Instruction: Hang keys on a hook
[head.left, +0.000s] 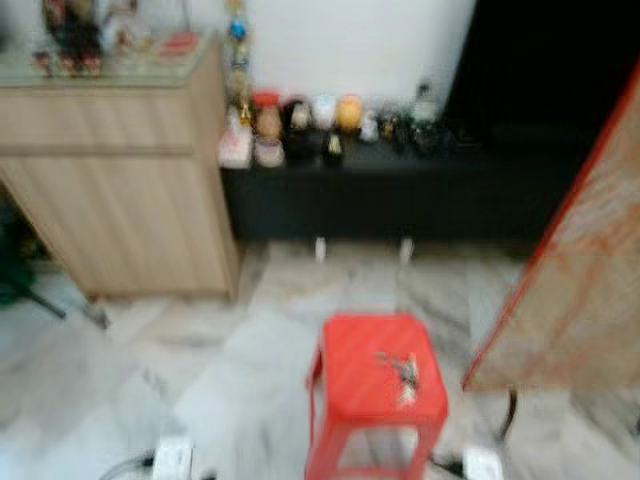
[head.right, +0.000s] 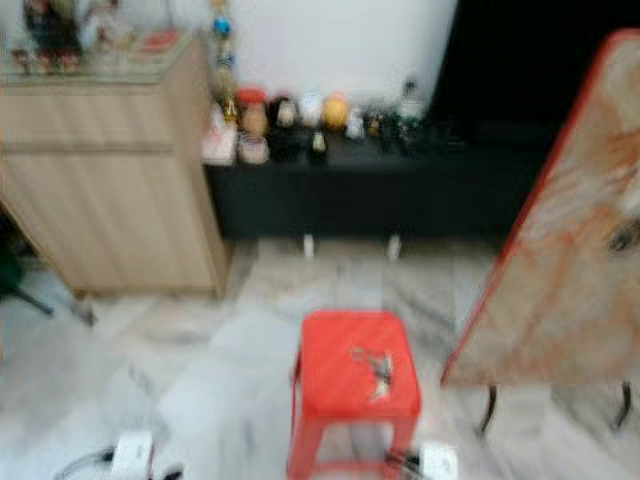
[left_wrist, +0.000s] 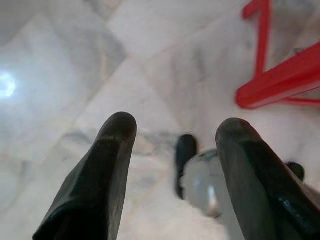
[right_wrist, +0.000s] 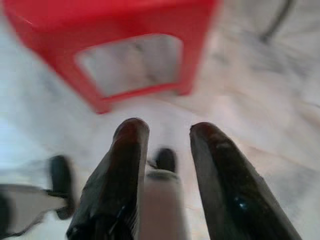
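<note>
A bunch of keys lies on top of a red plastic stool standing on the marble floor just ahead of me; the picture is blurred. In the left wrist view my left gripper hangs open above the floor, with a leg of the red stool off to one side. My right gripper also hangs low and open, pointing at the floor beside the red stool. Nothing is held in either one.
A light wooden cabinet stands at the left. A low black shelf with several small figurines runs along the white wall. A leaning board with a red edge stands at the right. My grippers show at the bottom.
</note>
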